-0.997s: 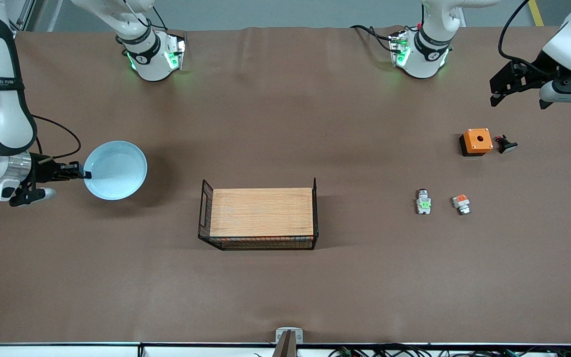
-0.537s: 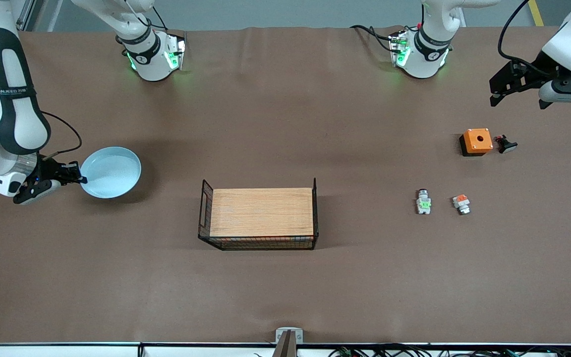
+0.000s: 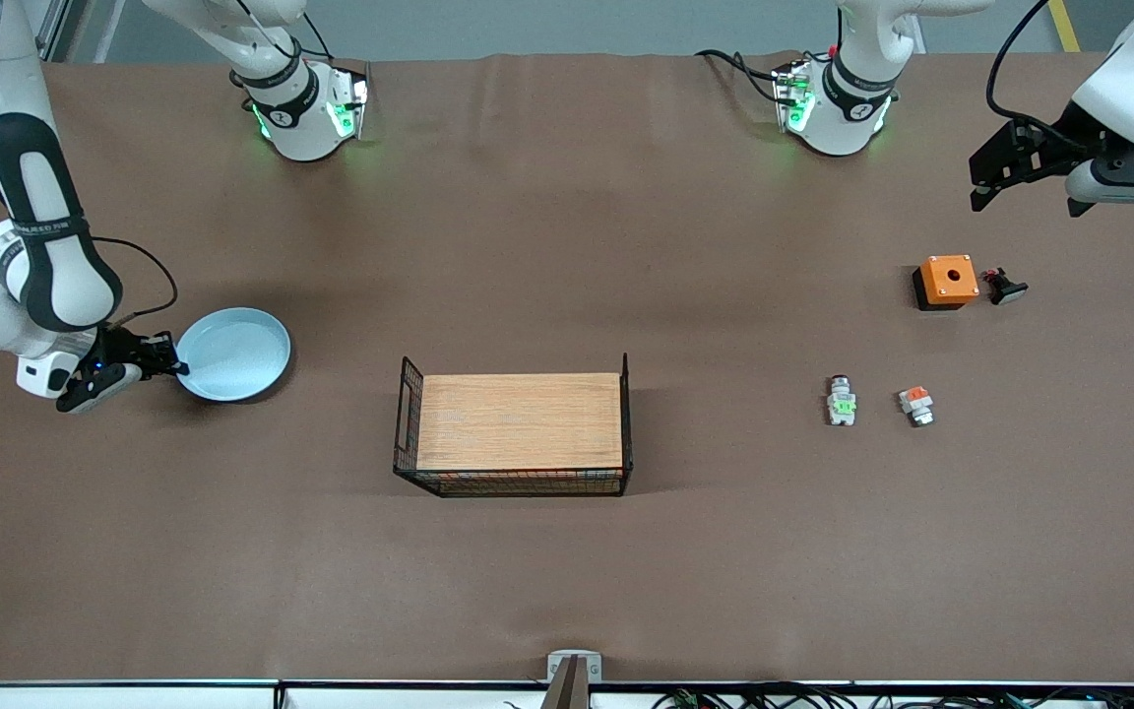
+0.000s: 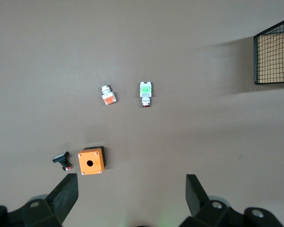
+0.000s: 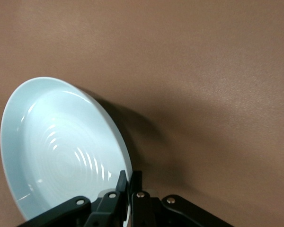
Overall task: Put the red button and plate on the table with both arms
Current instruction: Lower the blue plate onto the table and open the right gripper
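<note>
The plate [image 3: 232,354], round and pale blue, is held by its rim in my right gripper [image 3: 173,368] at the right arm's end of the table [image 3: 567,246]. In the right wrist view the gripper [image 5: 131,182] is shut on the rim and the plate [image 5: 61,151] is tilted low over the brown sheet. The red button [image 3: 842,401], an orange box with a black base, lies on the table toward the left arm's end. My left gripper [image 3: 982,187] hangs open and empty over the table near the orange box. Its wrist view shows the gripper [image 4: 131,187] and the button [image 4: 145,92].
A wood-topped black wire tray [image 3: 518,423] stands mid-table. A small white-grey piece with a green mark lies nearer the front camera than the button and a small black part. A like piece with an orange-red mark [image 3: 915,404] lies beside the green-marked one.
My right gripper has lowered the plate toward the table and shifted it slightly toward the tray. The left arm has hardly moved.
</note>
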Controlling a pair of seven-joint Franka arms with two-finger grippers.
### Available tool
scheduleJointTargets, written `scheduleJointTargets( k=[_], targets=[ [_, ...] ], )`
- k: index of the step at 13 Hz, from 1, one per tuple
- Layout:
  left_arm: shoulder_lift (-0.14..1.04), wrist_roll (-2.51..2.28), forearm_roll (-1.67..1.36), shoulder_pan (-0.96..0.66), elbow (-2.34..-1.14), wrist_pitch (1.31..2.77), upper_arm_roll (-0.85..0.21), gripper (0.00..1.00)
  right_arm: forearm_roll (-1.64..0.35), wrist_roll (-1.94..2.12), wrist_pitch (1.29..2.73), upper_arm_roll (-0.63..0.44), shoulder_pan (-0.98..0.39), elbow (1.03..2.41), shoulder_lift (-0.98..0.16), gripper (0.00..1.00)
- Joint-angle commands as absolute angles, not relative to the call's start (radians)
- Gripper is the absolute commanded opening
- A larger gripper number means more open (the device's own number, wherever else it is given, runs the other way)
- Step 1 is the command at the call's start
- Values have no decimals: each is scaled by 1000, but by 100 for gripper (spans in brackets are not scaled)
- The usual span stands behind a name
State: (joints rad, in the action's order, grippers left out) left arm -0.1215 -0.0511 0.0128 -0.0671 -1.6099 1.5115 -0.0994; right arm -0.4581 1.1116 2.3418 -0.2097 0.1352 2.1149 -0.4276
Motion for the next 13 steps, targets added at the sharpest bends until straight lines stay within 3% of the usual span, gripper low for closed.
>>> scheduleJointTargets(
  k=[1,4,6,8,11,12,13],
  targets=[
    [-147,-54,-15,-71,-1632,1519,-101,100,-506,1167,2378,-202,149,2114,-448,7],
    [-146,-54,-15,-72,-1632,1519,-101,100,-506,1167,2388,-202,150,2112,-462,7],
    [-146,-54,-15,-74,-1634,1511,-101,100,-505,1157,2376,-202,146,2108,-462,17],
    [-146,-54,-14,-71,-1634,1511,-103,100,-505,1128,2346,-202,141,2091,-451,44],
    [-146,-52,-8,-71,-1632,1511,-103,100,-482,981,2182,-204,135,2030,-436,70],
    [-146,-51,-6,-72,-1634,1511,-103,100,-468,923,2160,-204,130,2019,-431,96],
    [-146,-51,-5,-72,-1634,1511,-103,100,-437,876,2131,-204,127,2002,-425,100]
  ],
)
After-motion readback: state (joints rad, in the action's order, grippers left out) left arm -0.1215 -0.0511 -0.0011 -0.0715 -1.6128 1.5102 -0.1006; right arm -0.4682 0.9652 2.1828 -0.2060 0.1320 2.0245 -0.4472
